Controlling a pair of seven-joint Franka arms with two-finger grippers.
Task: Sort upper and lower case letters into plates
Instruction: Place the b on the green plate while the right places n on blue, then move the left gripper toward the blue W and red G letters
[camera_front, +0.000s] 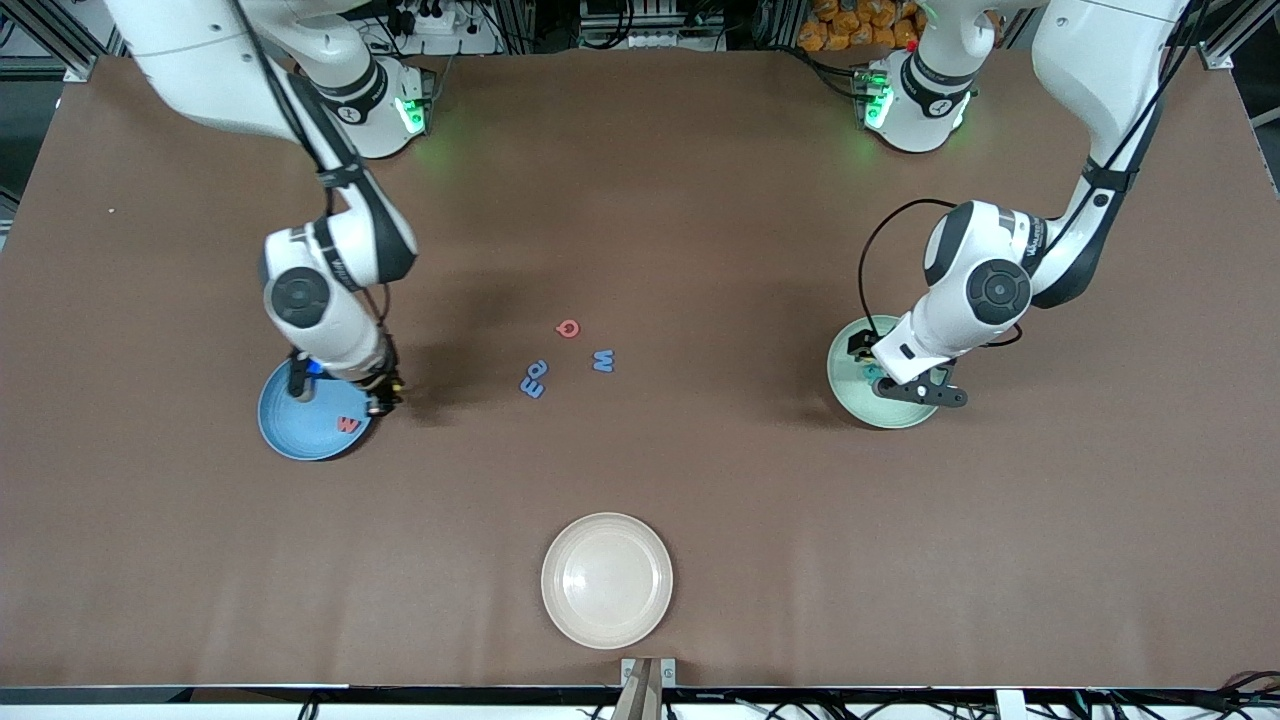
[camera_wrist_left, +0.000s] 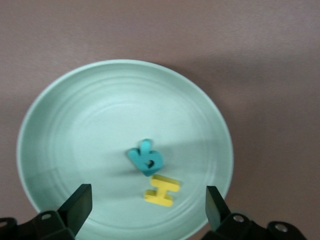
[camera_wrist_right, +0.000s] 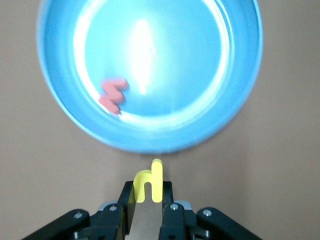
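Sorting is part-way through, with both arms working at their own plates. The right tool (camera_wrist_right: 146, 212) is clamped on a yellow lower-case h (camera_wrist_right: 149, 181) and hangs at the rim of the blue plate (camera_front: 285, 430), just off its edge toward the middle of the bench (camera_front: 640, 200). A red W (camera_front: 348, 424) already lies in that plate. The left tool (camera_wrist_left: 149, 200) stands wide and empty over the mint green plate (camera_front: 850, 385), where a teal R (camera_wrist_left: 146, 158) and a yellow H (camera_wrist_left: 161, 190) lie just beside each other.

Judgement: the step in hand is delivery of the yellow h. Only the blue plate appears to hold doubtful company: the mint plate carries a capital R beside a capital H, and the blue plate's red piece may read either way. The next move calls for bringing the h over the blue plate before it is let go.

Four letters remain unsorted mid-bench: a red one (camera_front: 568, 328), a blue w-shape (camera_front: 603, 361) and a blue pair (camera_front: 535, 378) lying close together, possibly touching. A cream plate (camera_front: 607, 580) sits nearest the front camera, well apart from the work. Nothing obstructs either arm's reach to the loose letters.
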